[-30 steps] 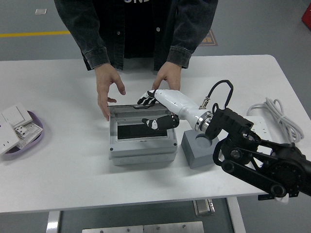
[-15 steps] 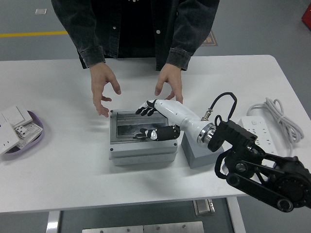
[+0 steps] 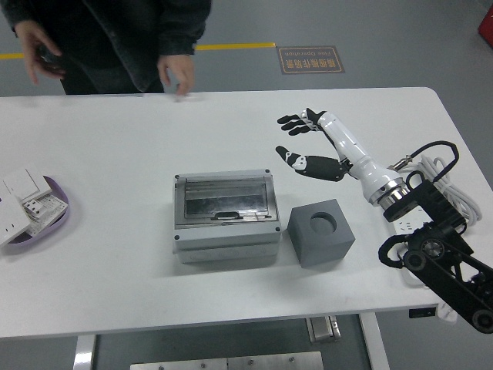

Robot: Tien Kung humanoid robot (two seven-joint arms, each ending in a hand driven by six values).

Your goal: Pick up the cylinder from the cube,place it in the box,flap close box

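The box (image 3: 225,216) stands in the middle of the white table (image 3: 115,285), and its clear lid (image 3: 223,197) lies flat over the top, so the box is closed. Just to the right of it, almost touching, sits the grey cube (image 3: 321,231), and the round hole (image 3: 324,222) in its top is empty. The cylinder is not visible; through the lid I cannot tell if it is inside the box. The right hand (image 3: 308,143) is in the air above the table, behind the cube and to the right of the box, with the fingers (image 3: 292,122) spread and holding nothing. At the left edge there is a purple dish (image 3: 48,221) with white switches (image 3: 21,196). At the right edge lies a white power strip (image 3: 431,202) with its cable. A person stands at the far left side, and one hand (image 3: 178,75) hangs at the table's far edge.
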